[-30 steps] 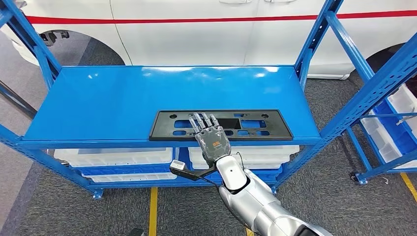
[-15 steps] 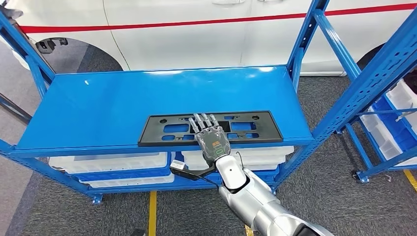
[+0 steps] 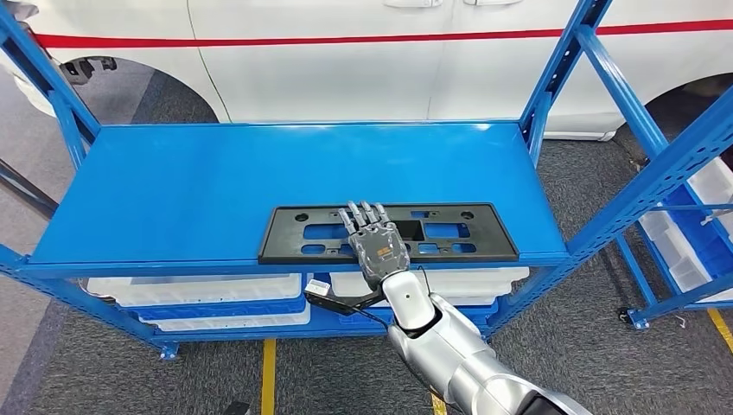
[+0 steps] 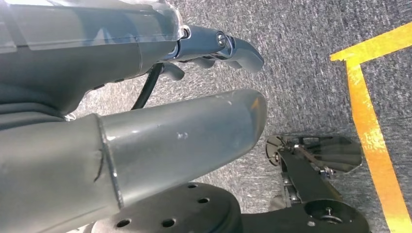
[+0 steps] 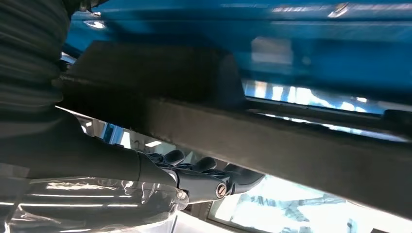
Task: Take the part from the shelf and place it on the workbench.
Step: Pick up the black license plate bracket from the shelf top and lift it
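The part [image 3: 449, 231] is a long black plastic plate with cut-outs, lying flat along the front edge of the blue shelf [image 3: 216, 181]. My right hand [image 3: 373, 238] reaches up from below and lies over the plate's front middle, fingers stretched flat on top. In the right wrist view the plate's edge [image 5: 291, 141] runs between the fingers [image 5: 204, 179] and a dark blocky shape on the shelf side, but the hand is open and doesn't grip it. My left hand [image 4: 194, 121] hangs over the grey carpet floor and holds nothing.
White bins [image 3: 199, 290] sit on the lower level under the shelf. Blue uprights [image 3: 553, 82] stand at the shelf's corners, and a second rack with bins [image 3: 691, 216] is on the right. A white car with a red stripe [image 3: 346, 39] stands behind. Yellow floor lines [image 3: 269, 372] run below.
The whole view swung left and then back as the camera moved. My right hand stays on the part's front edge; the part still lies on the shelf.
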Robot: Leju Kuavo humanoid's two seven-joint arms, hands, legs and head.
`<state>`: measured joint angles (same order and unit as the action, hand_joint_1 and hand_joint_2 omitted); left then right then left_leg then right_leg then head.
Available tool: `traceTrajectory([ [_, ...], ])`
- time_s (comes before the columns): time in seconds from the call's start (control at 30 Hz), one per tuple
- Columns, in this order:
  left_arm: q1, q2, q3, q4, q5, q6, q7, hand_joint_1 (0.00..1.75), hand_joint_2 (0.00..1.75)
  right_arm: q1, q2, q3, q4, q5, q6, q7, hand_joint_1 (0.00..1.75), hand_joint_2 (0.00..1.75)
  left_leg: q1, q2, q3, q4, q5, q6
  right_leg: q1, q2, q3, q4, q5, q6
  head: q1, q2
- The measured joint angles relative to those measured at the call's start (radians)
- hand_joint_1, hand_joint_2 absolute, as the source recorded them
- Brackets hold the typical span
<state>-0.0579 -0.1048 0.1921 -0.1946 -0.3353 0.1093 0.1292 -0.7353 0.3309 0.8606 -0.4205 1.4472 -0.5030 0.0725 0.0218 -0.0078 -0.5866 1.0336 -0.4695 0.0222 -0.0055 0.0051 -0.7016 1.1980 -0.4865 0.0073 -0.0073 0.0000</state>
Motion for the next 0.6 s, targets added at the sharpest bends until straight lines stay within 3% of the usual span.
traceTrajectory([
  [0.03, 0.000, 0.000, 0.001, 0.000, 0.000, 0.000, 0.000, 0.00, 0.00, -0.001, 0.000, 0.000, 0.001, 0.000, 0.001, 0.000, 0.00, 1.75, -0.001, 0.000, 0.005, 0.000, -0.004, -0.003, 0.003, 0.000, 0.028, -0.063, 0.030, -0.005, 0.000, 0.000],
  [0.1, -0.001, -0.001, 0.003, 0.000, 0.000, 0.000, -0.001, 0.00, 0.00, -0.003, 0.000, 0.000, 0.001, 0.000, 0.003, 0.000, 0.00, 1.75, -0.003, -0.001, 0.009, -0.001, -0.009, -0.012, 0.010, 0.001, 0.064, -0.142, 0.049, -0.014, 0.000, 0.000],
  [0.17, -0.003, -0.001, 0.004, 0.000, 0.001, -0.001, -0.001, 0.00, 0.00, -0.003, 0.000, 0.000, 0.002, 0.000, 0.004, 0.000, 0.00, 1.75, -0.004, -0.001, 0.010, -0.006, -0.010, -0.021, 0.013, 0.001, 0.071, -0.154, 0.040, -0.018, -0.001, 0.000],
  [0.27, -0.004, 0.000, 0.007, 0.000, 0.001, 0.000, -0.001, 0.00, 0.00, -0.003, 0.001, 0.000, 0.002, 0.000, 0.009, 0.003, 0.00, 1.75, -0.004, 0.001, 0.009, 0.004, -0.023, -0.032, 0.006, 0.000, 0.083, -0.168, 0.042, -0.027, -0.002, 0.000],
  [0.33, -0.003, 0.000, 0.009, 0.000, 0.001, 0.000, -0.001, 0.00, 0.00, -0.003, 0.003, 0.000, 0.003, 0.000, 0.015, 0.006, 0.00, 1.75, -0.003, 0.002, -0.027, 0.080, -0.064, -0.035, 0.001, -0.004, 0.093, -0.177, 0.042, -0.036, -0.003, 0.000],
  [0.4, -0.002, 0.000, 0.010, 0.000, 0.001, 0.000, -0.002, 0.00, 0.00, -0.002, 0.003, 0.000, 0.003, 0.000, 0.019, 0.008, 0.01, 1.75, -0.003, 0.002, -0.096, 0.209, -0.113, -0.038, 0.003, -0.008, 0.095, -0.176, 0.038, -0.043, -0.003, 0.000],
  [0.43, 0.000, 0.000, 0.010, 0.000, 0.001, 0.000, -0.003, 0.00, 0.00, -0.001, 0.003, 0.000, 0.004, 0.000, 0.021, 0.008, 0.35, 1.75, -0.002, 0.002, -0.124, 0.256, -0.121, -0.041, 0.003, -0.008, 0.096, -0.174, 0.036, -0.044, -0.003, 0.000],
  [0.47, 0.001, 0.000, 0.010, 0.000, 0.000, 0.000, -0.006, 0.00, 0.00, -0.001, 0.003, 0.000, 0.004, 0.000, 0.023, 0.010, 0.77, 1.75, -0.001, 0.002, -0.134, 0.264, -0.109, -0.043, 0.003, -0.007, 0.097, -0.172, 0.034, -0.043, -0.003, 0.000],
  [0.53, 0.002, 0.000, 0.011, 0.000, 0.000, -0.002, -0.014, 0.00, 0.00, 0.000, 0.003, 0.000, 0.004, 0.000, 0.033, 0.013, 1.64, 1.75, 0.001, 0.003, -0.099, 0.173, -0.039, -0.045, 0.001, -0.005, 0.102, -0.164, 0.027, -0.039, -0.003, 0.000],
  [0.6, 0.000, 0.001, 0.012, 0.000, 0.000, -0.008, -0.022, 0.00, 0.00, 0.001, 0.003, 0.000, 0.004, -0.001, 0.047, 0.015, 1.75, 1.75, 0.002, 0.003, -0.044, 0.056, 0.008, -0.042, 0.003, -0.001, 0.103, -0.154, 0.018, -0.030, -0.003, 0.000],
])
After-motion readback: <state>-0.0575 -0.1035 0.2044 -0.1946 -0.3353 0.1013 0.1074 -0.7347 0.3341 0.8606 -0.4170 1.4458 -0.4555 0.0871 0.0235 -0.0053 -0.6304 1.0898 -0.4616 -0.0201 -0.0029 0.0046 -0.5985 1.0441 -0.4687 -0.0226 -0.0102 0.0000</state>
